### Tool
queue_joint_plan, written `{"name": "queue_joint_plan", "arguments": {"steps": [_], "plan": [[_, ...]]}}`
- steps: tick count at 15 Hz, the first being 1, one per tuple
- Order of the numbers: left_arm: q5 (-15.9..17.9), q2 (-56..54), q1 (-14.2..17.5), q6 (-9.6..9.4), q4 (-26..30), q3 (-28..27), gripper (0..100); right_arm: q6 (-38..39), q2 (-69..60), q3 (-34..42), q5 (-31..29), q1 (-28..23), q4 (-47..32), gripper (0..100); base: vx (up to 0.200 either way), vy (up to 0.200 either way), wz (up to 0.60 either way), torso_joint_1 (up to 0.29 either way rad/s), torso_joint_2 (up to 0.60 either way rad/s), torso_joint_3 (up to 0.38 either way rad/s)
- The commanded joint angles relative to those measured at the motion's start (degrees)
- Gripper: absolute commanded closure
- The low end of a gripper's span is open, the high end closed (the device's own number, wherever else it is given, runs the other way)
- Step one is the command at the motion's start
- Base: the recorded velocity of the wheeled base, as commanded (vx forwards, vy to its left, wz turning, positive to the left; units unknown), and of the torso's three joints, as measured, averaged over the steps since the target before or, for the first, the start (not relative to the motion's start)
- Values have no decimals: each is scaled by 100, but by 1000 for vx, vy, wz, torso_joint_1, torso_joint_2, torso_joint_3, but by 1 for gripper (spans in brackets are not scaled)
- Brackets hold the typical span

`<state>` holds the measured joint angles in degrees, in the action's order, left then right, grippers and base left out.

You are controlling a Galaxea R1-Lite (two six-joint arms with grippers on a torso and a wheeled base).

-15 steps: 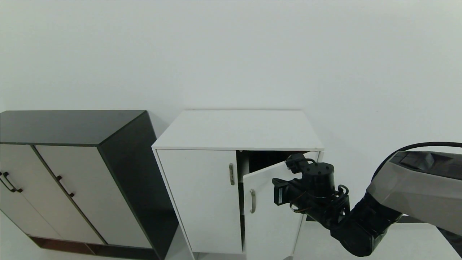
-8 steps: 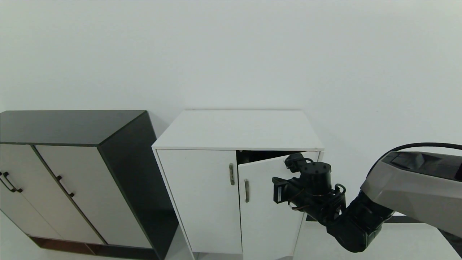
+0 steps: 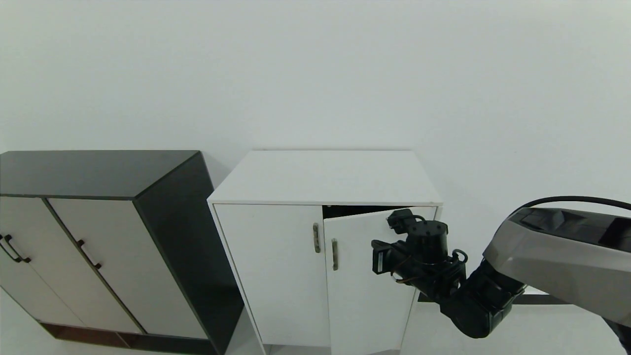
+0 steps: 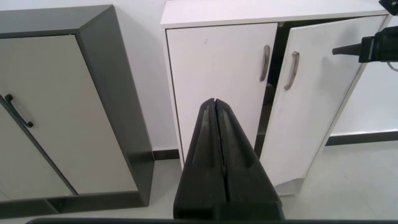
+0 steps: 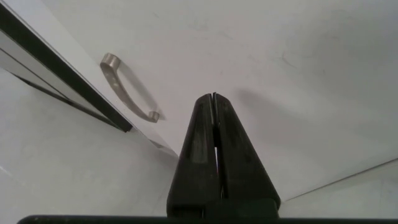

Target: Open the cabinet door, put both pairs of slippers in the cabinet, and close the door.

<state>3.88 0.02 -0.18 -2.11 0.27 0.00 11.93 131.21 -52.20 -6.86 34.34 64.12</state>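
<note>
The white cabinet (image 3: 325,177) stands against the wall with its left door (image 3: 271,271) closed. Its right door (image 3: 360,296) is partly open, with a dark gap along its top and handle edge. My right gripper (image 3: 394,218) is shut, and its tip rests against the upper outer face of that door, right of the door's handle (image 3: 334,254). In the right wrist view the shut gripper (image 5: 214,97) touches the white door panel beside the handle (image 5: 127,87). My left gripper (image 4: 214,102) is shut on nothing and hangs back in front of the cabinet (image 4: 217,74).
A dark cabinet (image 3: 98,236) with pale doors and black handles stands left of the white one, close beside it. Pale floor (image 4: 348,186) lies open in front of both cabinets. A plain white wall runs behind.
The right door has swung a little further shut but is still partly open, with my right gripper moving forward and left against its face. The left arm has not visibly moved.
</note>
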Motion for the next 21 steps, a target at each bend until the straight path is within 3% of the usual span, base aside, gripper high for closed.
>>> {"name": "queue_joint_plan", "arguments": {"steps": [1,21], "plan": [[-1,-2,1,0,0,0,100,2,133,-133,1,-42,4,100,0,0,0,0,0,0],[-1,-2,1,9,0,0,100,-165,643,-1521,-8,-261,-866,100,0,0,0,0,0,0]]}}
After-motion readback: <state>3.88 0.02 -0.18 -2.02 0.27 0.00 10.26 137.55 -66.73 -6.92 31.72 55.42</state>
